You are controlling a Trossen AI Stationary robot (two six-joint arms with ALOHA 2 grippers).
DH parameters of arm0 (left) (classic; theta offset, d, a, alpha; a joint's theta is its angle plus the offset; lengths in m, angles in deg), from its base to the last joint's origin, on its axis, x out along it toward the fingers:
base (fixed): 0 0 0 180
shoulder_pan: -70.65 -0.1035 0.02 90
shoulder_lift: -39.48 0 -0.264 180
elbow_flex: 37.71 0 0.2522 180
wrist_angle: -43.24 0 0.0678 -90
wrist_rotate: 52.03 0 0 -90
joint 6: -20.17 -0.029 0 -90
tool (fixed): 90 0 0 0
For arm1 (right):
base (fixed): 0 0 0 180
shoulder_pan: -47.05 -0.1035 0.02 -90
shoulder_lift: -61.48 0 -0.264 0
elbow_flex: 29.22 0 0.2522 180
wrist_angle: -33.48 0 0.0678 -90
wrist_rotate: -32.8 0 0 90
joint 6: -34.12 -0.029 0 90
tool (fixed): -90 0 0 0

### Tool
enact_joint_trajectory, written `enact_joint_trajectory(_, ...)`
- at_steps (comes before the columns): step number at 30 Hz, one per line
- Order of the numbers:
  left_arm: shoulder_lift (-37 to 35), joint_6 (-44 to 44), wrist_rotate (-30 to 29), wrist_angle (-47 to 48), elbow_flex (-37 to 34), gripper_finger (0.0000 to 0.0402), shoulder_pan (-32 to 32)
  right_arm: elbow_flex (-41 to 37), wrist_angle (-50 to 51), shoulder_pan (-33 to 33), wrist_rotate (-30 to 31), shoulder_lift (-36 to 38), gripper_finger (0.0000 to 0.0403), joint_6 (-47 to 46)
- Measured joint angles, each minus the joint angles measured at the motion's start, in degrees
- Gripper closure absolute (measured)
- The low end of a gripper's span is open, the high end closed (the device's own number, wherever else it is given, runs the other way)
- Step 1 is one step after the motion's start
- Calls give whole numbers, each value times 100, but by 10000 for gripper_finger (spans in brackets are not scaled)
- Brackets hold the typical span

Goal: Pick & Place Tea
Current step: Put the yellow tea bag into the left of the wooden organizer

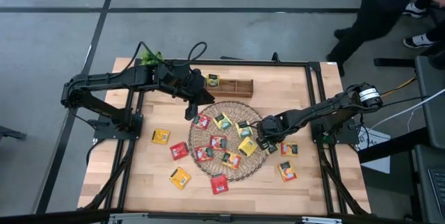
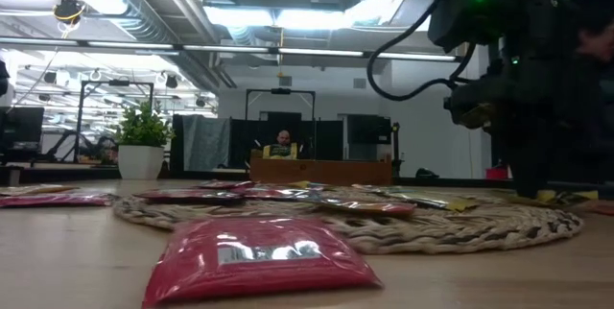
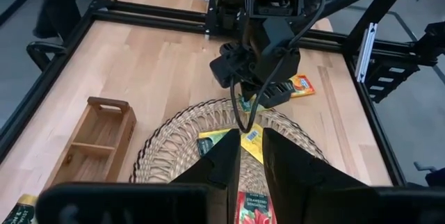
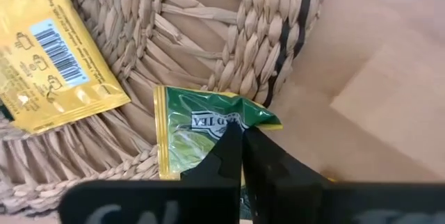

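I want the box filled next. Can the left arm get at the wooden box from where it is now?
Probably yes. The left gripper hangs above the mat's far edge, right beside the wooden box, with nothing between them. The right gripper, shut on a green sachet, is well clear.

My desk [image 1: 139,175] is pale wood, smooth and matt, its grain showing in strips. The round mat [image 4: 208,36] is rough woven wicker, dry straw-coloured strands. The green sachet [image 4: 201,130] pinched in my right end effector [image 4: 241,132] looks like glossy foil-paper, creased. My fingers [image 4: 271,161] are dark matt plastic. The small compartment box [image 3: 94,140] is plain, unvarnished-looking wood.
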Motion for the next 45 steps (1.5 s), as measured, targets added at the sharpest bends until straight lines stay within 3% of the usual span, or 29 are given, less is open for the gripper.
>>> enact_joint_trajectory(12,0,363,205,-309,0,343,-1,1447,1292,84,980,510,401,360)
enact_joint_trajectory(18,0,812,590,-330,-4,339,-23,2477,1491,260,1937,517,401,1200)
enact_joint_trajectory(24,0,1305,628,-326,-4,297,-23,3456,1465,410,2856,523,401,2208)
enact_joint_trajectory(31,0,1322,627,-326,-7,225,-23,4183,1412,445,3427,502,402,3349)
enact_joint_trajectory(34,2,1325,391,-329,-7,209,-21,4292,1281,445,3729,502,402,3621)
enact_joint_trajectory(40,4,1211,-926,-412,-7,204,103,4319,751,495,4053,504,402,3797)
enact_joint_trajectory(45,4,1041,-1273,-720,-7,212,130,4319,331,526,4085,504,402,3927)
